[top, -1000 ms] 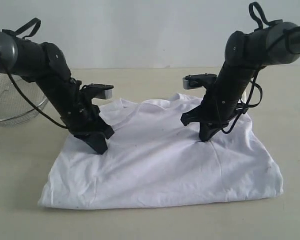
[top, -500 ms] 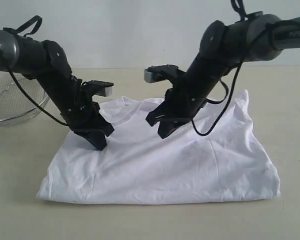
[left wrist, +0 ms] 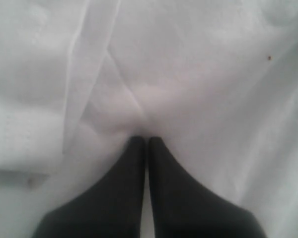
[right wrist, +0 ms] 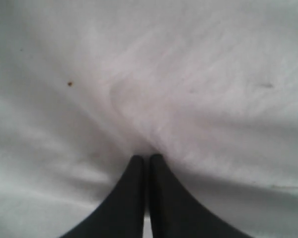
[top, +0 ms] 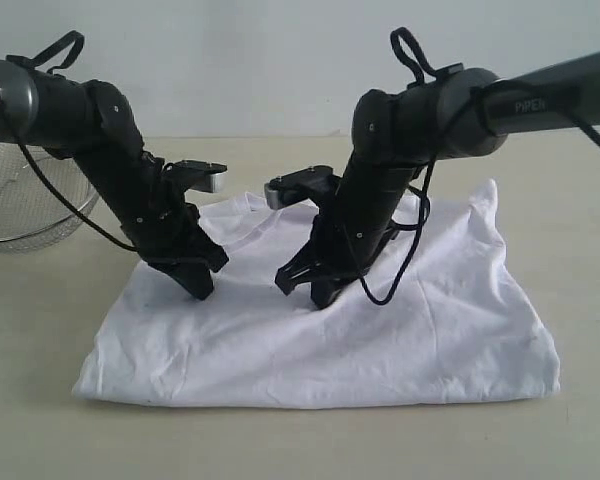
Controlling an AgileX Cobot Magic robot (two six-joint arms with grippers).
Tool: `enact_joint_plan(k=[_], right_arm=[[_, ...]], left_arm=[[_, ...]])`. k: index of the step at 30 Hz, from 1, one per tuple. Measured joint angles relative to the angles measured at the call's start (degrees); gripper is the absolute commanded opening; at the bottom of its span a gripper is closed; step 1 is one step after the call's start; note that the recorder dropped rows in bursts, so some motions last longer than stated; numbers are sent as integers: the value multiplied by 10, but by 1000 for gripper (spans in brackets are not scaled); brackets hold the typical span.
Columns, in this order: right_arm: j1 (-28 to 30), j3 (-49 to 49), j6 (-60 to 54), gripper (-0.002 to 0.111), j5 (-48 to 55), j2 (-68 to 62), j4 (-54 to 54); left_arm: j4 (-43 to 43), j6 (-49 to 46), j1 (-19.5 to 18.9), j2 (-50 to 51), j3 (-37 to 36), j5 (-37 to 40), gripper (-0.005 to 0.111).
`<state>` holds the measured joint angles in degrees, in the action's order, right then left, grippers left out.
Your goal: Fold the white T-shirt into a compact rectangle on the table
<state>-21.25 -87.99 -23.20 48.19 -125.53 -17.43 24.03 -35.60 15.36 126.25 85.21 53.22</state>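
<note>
On the pale table (top: pixel 580 440), the white T-shirt (top: pixel 450 330) is shown lying spread out at the centre, its near edge doubled into a soft fold. The left gripper (top: pixel 202 292) is planted on the shirt's left part, its jaws closed together on a small pucker of cloth; creases are seen radiating from the tips in the left wrist view. The right gripper (top: pixel 318 298) is lowered near the shirt's middle, jaws shut and empty, the tips just pressing on the fabric. The shirt's far right corner is drawn up into a peak. A wire-mesh basket (top: pixel 20 210) is seen at the far left, apart from the shirt.
</note>
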Motion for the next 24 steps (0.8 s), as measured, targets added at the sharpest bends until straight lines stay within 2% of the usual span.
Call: enact_joint_plan(k=[12,16,20,24], right_arm=[[-2,-10,29,0,22,-13,19],[-2,-12,29,0,23,-14,19],[-2,-12,30,0,24,-14,19],[-2,-12,30,0,26,-14,19]], left_arm=[[-2,0,0,0,0,-48,5],[-20,0,0,-4,0,-106,5],[-23,0,0,-4,0,-116,5],[-46,0,0,-3,0,-176,5]])
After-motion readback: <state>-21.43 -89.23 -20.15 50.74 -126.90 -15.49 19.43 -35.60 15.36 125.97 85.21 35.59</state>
